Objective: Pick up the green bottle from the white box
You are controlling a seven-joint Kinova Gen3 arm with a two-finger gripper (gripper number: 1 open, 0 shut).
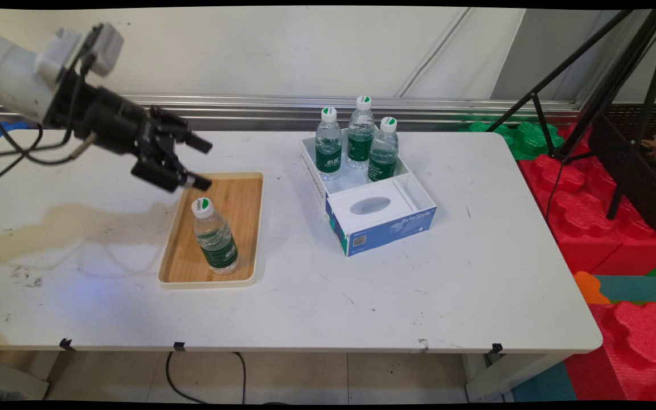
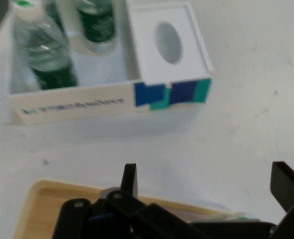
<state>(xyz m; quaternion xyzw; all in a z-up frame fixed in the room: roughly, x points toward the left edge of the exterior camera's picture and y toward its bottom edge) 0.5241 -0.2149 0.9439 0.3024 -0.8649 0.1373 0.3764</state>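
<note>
Hovering above the far-left corner of the wooden tray [image 1: 242, 196], the gripper [image 1: 203, 164] has its fingers spread wide, holding nothing. One water bottle [image 1: 215, 236] stands on the tray's near half. Three bottles [image 1: 357, 142] stand in the white-and-blue box [image 1: 388, 228] toward the table's [image 1: 419, 296] far edge.

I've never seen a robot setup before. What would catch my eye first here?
Probably the black gripper, open, hanging in the air above the far end of a wooden tray on the table's left half. One water bottle stands on that tray just below it. To the right, three more bottles stand together in a white and blue box.
</note>
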